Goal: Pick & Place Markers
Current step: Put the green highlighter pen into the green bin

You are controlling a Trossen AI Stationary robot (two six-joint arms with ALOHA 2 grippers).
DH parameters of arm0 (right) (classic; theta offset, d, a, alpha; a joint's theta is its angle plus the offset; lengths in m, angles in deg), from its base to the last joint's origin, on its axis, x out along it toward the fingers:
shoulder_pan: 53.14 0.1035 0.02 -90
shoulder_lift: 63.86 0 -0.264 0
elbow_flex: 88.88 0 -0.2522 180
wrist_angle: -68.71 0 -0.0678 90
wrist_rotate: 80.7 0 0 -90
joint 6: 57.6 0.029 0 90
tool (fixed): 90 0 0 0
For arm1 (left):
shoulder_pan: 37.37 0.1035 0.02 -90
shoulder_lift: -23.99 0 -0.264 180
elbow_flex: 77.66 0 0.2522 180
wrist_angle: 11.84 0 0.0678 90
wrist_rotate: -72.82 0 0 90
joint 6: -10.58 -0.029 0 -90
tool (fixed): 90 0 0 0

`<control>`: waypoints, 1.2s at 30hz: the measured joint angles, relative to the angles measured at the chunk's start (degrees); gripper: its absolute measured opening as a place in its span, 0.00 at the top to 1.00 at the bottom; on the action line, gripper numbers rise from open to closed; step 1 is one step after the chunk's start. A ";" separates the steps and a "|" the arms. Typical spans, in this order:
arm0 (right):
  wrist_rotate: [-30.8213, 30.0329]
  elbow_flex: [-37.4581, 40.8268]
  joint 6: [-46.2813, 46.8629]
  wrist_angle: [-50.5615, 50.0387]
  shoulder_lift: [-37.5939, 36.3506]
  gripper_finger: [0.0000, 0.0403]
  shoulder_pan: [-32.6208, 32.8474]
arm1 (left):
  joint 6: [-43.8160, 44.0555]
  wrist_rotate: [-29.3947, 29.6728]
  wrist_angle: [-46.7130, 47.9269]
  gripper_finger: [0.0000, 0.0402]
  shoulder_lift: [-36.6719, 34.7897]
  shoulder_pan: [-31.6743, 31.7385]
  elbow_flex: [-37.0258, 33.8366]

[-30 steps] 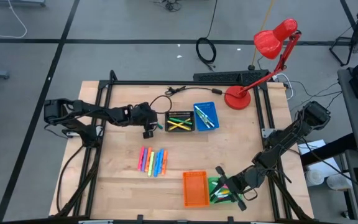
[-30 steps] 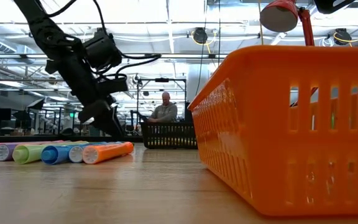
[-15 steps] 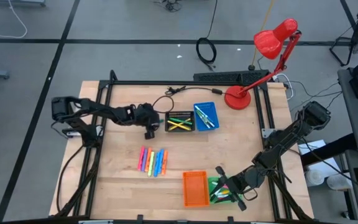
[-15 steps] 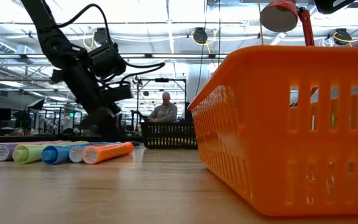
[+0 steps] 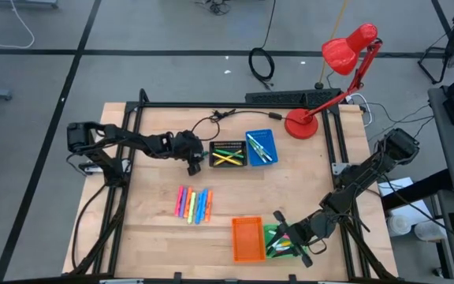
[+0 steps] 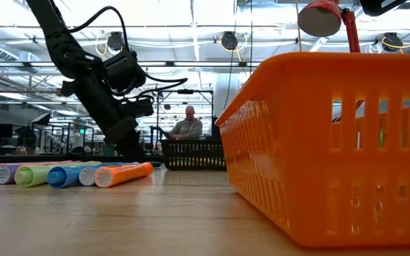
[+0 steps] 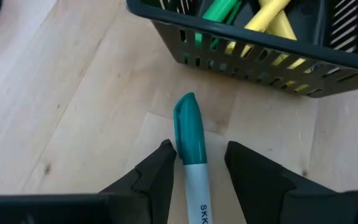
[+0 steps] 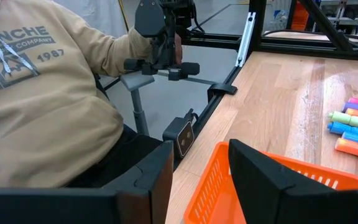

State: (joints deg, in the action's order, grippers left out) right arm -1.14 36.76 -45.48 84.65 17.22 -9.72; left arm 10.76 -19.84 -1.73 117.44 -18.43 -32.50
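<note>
My left gripper (image 5: 195, 162) is just left of the black tray (image 5: 228, 154), low over the table. It is part open around a white-bodied marker with a teal cap (image 7: 188, 127). The black tray (image 7: 247, 43) holds yellow and green markers. Several bright markers (image 5: 193, 203) lie side by side on the table's middle; they also show in the low view (image 6: 62, 173). My right gripper (image 5: 284, 237) is open and empty over the green tray (image 5: 284, 243), beside the orange tray (image 5: 247, 238). My left gripper has the marker's white body (image 7: 196, 186) between its two open fingers, not gripped. The marker lies along the fingers and its teal cap end sticks out past the fingertips toward the black tray. It is clear of the tray.
A blue tray (image 5: 260, 147) with markers stands right of the black one. A red desk lamp (image 5: 329, 79) and a black cable (image 5: 211, 126) are at the far side. A person in a tan sweatshirt (image 8: 42, 93) sits beyond the table's near edge.
My left gripper has gone a little toward the table's right edge, closer to the black tray, and down around the teal-capped marker.
</note>
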 joint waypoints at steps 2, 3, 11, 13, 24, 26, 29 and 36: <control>0.00 0.00 0.00 0.00 0.00 0.64 0.00 | 0.03 -0.38 0.49 0.60 -0.25 0.00 0.00; 0.00 0.00 0.00 0.00 0.00 0.64 0.00 | 0.15 -0.49 0.87 0.61 -0.47 0.00 0.00; 0.00 0.00 0.00 -0.02 0.00 0.64 0.00 | 1.43 -0.58 2.44 0.61 -1.42 -0.07 -0.07; 0.00 0.00 0.00 -0.02 0.00 0.64 0.00 | 1.38 -0.33 2.48 0.61 -1.42 -0.09 -0.07; 0.00 0.00 0.00 -0.04 0.00 0.65 0.00 | 1.47 -0.15 3.56 0.87 -1.57 -0.10 -0.07; 0.00 0.00 0.00 -0.23 0.00 0.65 0.00 | 1.53 -0.28 3.66 0.91 -1.63 0.24 -0.07; 0.00 0.00 0.00 -0.80 0.00 0.65 0.00 | 0.72 -0.89 3.66 0.91 -1.66 0.70 -0.07; -0.02 0.00 0.00 -1.31 0.00 0.65 0.00 | -3.77 -0.18 10.86 0.91 -8.92 0.17 -0.43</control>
State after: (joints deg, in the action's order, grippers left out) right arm -1.16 36.76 -45.48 83.33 17.22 -9.72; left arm 6.99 -20.01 9.13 108.52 -18.26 -32.93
